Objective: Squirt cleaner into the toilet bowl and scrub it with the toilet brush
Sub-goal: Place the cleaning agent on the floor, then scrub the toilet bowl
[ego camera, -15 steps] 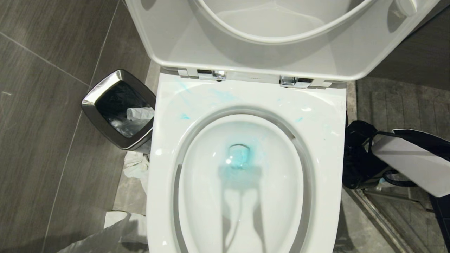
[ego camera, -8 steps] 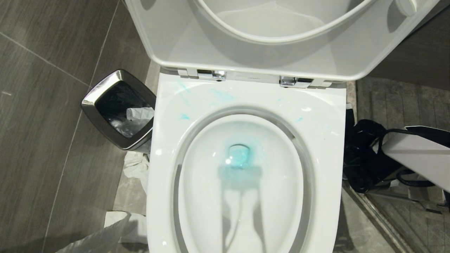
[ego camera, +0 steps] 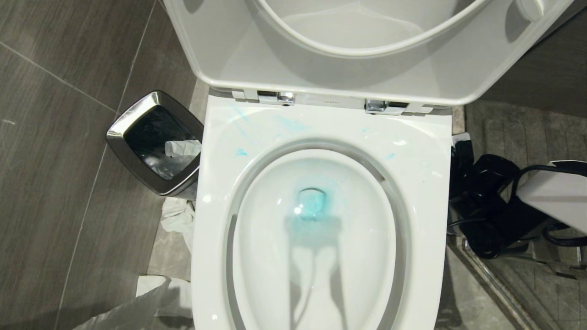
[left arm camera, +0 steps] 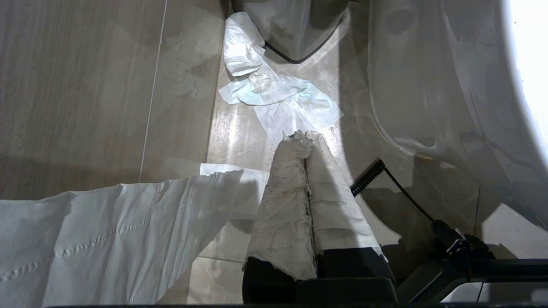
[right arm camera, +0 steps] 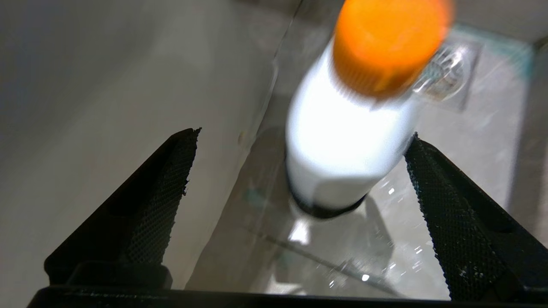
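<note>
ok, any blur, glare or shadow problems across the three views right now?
Right wrist view: the white bottle with orange cap is motion-blurred, while the open right gripper fingers stay crisp. Left wrist view: the glossy white toilet bowl blows out at the edge. Head view: sharp, with a forked shadow over the turquoise-blue cleaner.

"What was on the floor (ego camera: 55, 192)?"

"Grey tile. The toilet (ego camera: 321, 133) stood on it, a steel-rimmed bin (ego camera: 153, 142) just beside, crumpled paper (ego camera: 176, 217) at its foot, and a white bottle (right arm camera: 342, 141) with an orange cap."
</note>
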{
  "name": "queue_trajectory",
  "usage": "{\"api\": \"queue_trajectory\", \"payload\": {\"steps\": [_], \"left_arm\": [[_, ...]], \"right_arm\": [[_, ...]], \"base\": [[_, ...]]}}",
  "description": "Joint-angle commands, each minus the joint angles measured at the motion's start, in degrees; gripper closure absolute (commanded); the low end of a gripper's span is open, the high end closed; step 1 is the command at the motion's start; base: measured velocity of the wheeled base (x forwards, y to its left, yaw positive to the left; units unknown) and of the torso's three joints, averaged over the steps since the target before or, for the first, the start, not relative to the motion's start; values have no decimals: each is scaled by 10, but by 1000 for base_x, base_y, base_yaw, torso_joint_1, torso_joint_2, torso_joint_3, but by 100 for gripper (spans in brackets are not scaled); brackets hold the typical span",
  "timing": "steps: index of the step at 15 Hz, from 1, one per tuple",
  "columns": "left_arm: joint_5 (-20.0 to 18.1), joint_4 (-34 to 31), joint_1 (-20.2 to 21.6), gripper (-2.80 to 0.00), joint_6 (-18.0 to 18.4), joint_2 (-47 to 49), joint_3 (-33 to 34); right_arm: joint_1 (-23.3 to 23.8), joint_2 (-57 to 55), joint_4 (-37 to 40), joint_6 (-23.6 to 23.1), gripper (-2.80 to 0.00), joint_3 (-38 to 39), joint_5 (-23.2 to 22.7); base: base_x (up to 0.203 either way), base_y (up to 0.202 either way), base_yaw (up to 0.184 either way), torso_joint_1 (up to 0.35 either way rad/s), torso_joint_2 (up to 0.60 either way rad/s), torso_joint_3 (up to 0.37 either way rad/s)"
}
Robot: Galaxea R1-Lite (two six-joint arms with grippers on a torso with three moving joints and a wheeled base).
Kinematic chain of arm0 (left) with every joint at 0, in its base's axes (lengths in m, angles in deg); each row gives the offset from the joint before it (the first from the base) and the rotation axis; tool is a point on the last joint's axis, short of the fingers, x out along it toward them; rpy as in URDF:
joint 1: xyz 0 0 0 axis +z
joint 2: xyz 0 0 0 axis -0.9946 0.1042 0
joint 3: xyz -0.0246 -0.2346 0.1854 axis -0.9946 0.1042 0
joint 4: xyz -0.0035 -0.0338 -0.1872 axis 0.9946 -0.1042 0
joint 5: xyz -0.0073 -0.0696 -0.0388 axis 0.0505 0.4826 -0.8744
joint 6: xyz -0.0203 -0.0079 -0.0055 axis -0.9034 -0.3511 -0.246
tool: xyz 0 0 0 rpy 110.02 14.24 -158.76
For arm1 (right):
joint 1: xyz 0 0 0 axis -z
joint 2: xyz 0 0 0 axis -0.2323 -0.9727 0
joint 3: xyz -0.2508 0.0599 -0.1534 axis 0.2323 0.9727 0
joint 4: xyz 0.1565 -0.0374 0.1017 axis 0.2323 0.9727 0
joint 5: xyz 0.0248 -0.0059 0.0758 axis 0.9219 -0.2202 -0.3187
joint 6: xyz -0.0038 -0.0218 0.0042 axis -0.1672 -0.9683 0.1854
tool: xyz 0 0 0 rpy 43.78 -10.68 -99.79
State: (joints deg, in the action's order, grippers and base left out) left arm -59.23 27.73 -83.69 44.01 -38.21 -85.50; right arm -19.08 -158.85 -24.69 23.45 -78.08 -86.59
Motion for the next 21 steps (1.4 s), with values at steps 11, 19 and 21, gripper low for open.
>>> {"api": "queue_trajectory", "payload": {"steps": [11,19,21], "left_arm": [[0,0,0,0,0,0,4],[0,0,0,0,0,0,4],[0,0,0,0,0,0,4]], "right_arm": [[12,300,-5,-27,0,197,47],[12,519,191,-82,0,210,135],[21,601,335,-85,0,210,138]], "base": [[0,0,0,0,0,0],[0,0,0,0,0,0],[0,0,0,0,0,0]]}}
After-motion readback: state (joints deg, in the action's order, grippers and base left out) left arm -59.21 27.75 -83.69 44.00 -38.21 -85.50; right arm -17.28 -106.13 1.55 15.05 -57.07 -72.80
